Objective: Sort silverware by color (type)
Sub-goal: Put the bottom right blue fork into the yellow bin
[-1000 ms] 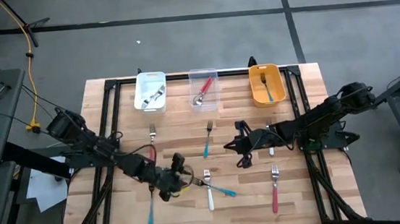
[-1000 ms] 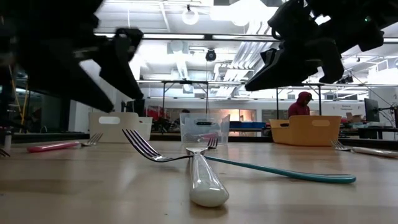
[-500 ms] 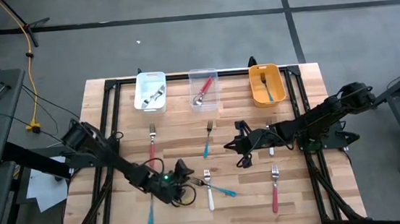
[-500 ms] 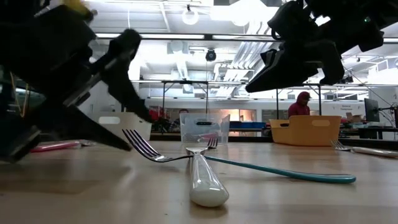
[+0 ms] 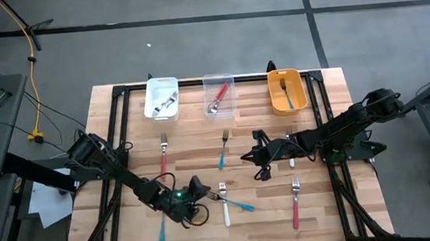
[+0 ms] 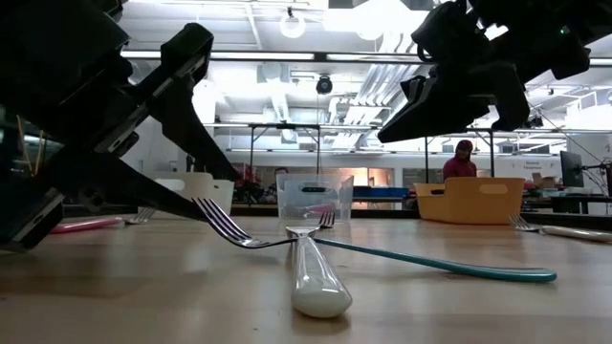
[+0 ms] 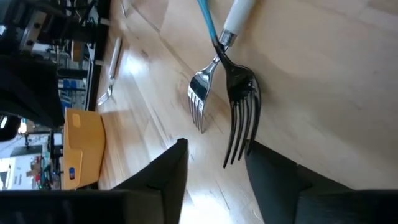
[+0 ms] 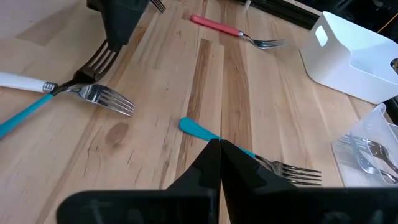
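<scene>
Bins: 3, namely white [image 5: 161, 81], clear [image 5: 217, 77], orange [image 5: 271, 92]
Forks loose on table, clearly seen: 6
- red forks: 2 [image 5: 164, 154] [image 5: 295, 211]
- teal forks: 3 [image 5: 222, 160] [image 5: 162, 230] [image 5: 242, 205]
- white fork: 1 [image 5: 225, 212]; a possible second white piece under the right arm, too hidden to count

Forks in bins: clear 1, red-handled [image 5: 220, 95]; orange 1 [image 5: 285, 91]; white, count not readable
Arms: 2 [image 5: 118, 172] [image 5: 341, 129]
Person in room behind [image 6: 464, 158]: 1

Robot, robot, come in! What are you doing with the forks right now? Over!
Left end effector open, low at the crossed forks. Teal-handled fork lying across white-handled fork. Right end effector shut, holding nothing, hovering mid-table.
</scene>
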{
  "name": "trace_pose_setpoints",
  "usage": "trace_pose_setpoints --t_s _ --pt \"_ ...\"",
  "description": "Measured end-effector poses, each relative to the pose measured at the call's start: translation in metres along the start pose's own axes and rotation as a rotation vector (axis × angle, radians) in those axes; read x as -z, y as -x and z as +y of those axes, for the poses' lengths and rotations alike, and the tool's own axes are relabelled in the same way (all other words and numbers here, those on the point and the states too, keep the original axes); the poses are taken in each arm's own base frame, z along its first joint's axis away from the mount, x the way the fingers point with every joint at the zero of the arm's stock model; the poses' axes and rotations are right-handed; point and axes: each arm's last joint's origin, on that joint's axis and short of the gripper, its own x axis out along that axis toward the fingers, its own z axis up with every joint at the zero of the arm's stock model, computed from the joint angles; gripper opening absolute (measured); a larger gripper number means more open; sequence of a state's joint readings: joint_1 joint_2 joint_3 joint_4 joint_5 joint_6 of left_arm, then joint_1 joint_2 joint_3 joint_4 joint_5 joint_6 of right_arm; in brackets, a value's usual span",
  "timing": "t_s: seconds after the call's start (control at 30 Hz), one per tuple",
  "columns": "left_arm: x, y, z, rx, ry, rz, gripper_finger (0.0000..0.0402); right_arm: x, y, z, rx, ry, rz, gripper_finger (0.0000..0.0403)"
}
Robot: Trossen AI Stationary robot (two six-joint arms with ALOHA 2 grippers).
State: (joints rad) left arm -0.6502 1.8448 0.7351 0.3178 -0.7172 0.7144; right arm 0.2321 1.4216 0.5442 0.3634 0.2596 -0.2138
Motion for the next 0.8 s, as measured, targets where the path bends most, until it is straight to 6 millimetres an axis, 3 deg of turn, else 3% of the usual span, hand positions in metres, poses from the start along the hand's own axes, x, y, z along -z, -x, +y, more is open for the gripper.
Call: trace_pose_setpoints --t_s 0.43,0.8 --pt "0.0017 0.0007 -0.0042 0.048 -0.069 -0.003 0.0012 -0.0001 0.0000 0.0000 0.000 0.003 0.000 0.0000" --pt "-0.0024 0.0059 -0.0087 0.038 -0.112 -0.003 0.0001 -0.0001 -0.0001 0.0000 0.000 -0.006 0.000 0.0000"
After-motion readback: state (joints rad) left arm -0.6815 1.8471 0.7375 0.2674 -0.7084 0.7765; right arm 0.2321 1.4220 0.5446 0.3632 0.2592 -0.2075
